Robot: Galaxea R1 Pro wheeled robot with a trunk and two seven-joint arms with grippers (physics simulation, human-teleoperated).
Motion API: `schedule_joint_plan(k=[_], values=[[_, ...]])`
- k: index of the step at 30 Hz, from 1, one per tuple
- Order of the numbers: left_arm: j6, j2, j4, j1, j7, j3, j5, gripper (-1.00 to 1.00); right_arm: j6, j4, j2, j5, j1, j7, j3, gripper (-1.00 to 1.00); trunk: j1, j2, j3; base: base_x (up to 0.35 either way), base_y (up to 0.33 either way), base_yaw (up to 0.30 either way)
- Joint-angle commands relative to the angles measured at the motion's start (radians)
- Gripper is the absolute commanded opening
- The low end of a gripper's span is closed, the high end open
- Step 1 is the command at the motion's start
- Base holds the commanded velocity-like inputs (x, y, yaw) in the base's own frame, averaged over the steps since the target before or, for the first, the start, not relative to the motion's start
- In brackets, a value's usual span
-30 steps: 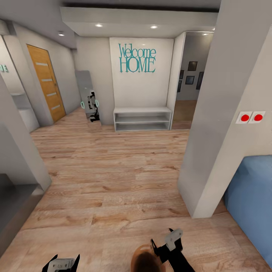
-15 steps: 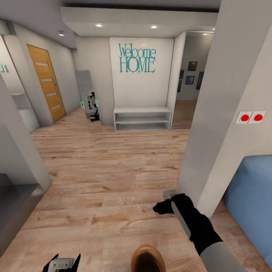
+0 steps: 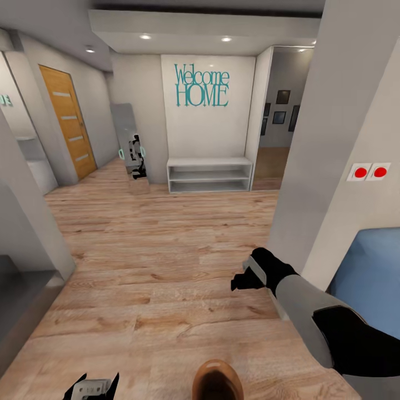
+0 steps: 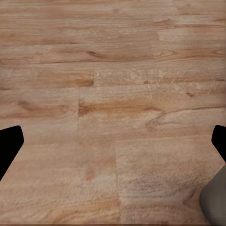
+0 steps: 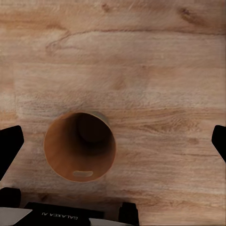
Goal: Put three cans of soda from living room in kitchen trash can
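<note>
The tash can (image 3: pixel 218 380), brown inside, stands upright on the wooden floor at the bottom edge of the head view. From the right wrist view I look straight down into the tash can (image 5: pixel 80 146), with an oval handle slot near its rim and only its brown floor showing inside. My right gripper (image 3: pixel 241 280) hangs above and beyond it, open (image 5: pixel 113 143), with nothing between the fingers. My left gripper (image 3: pixel 91 386) sits low to the can's left, open (image 4: pixel 113 146) over bare floor. The cans of soda are out of view.
A pale pillar (image 3: pixel 311 194) with two red buttons (image 3: pixel 370 172) stands close on the right, a blue sofa (image 3: pixel 372 278) behind it. Ahead are a white shelf bench (image 3: pixel 209 174), a mirror (image 3: pixel 130 147) and an orange door (image 3: pixel 66 119). A grey counter (image 3: pixel 16 300) lies left.
My right arm has lifted away from the tash can's rim and swung up and forward. The tash can stays on the floor. The left gripper has not moved.
</note>
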Motion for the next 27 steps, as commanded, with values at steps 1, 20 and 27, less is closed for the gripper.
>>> schedule_joint_plan(k=[1,20,27], values=[[0.001,0.000,0.001,0.000,0.000,0.000,0.000,1.00,-0.002,0.007,0.000,-0.001,-0.003,0.000,-0.003,1.00,0.004,-0.007,-0.003,0.000,0.000,0.000],[0.004,0.001,0.002,0.000,0.000,0.000,-0.001,1.00,-0.013,0.021,0.007,-0.002,-0.011,0.000,-0.004,1.00,0.077,-0.140,-0.063,0.000,0.000,0.000],[0.004,0.001,0.002,0.000,0.000,0.000,0.000,1.00,-0.014,0.018,0.011,-0.002,-0.011,0.001,-0.003,1.00,0.104,-0.189,-0.085,0.000,0.000,0.000]])
